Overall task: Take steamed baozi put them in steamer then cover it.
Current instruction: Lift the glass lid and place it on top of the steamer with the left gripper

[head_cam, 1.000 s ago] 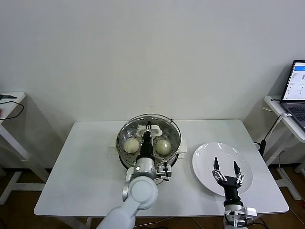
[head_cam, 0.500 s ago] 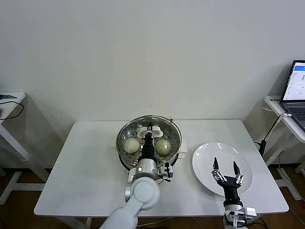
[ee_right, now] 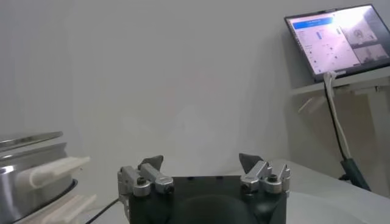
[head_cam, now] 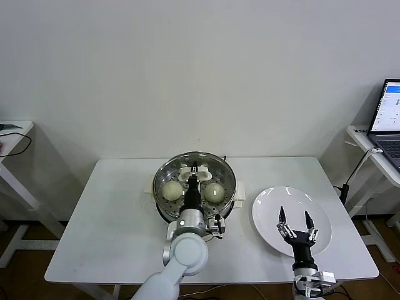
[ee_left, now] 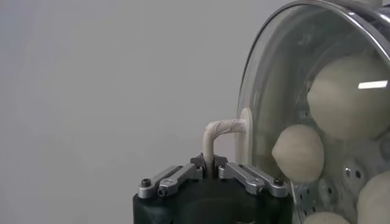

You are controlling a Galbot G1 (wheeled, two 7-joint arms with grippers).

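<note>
The steamer point(head_cam: 164, 206) stands at the table's middle on its cream-white base. The round glass lid point(head_cam: 220, 174) lies over its top. My left gripper point(head_cam: 195, 169) is shut on the lid's white handle point(ee_left: 214, 135), also seen in the left wrist view point(ee_left: 210, 167). Two steamed baozi point(head_cam: 172, 189) point(head_cam: 214, 191) show through the glass in the head view; the left wrist view shows several behind the lid point(ee_left: 298, 152). My right gripper point(head_cam: 294, 217) is open and empty above the white plate point(head_cam: 269, 206); the right wrist view point(ee_right: 201, 162) shows its jaws wide apart.
The white plate lies to the right of the steamer with nothing on it. A laptop point(head_cam: 389, 119) stands on a side table at far right, with a cable hanging by it. Another small table point(head_cam: 12, 134) is at far left. The steamer's side point(ee_right: 24, 173) shows in the right wrist view.
The lid held by my left gripper has sunk a little onto the steamer. The right arm has not moved.
</note>
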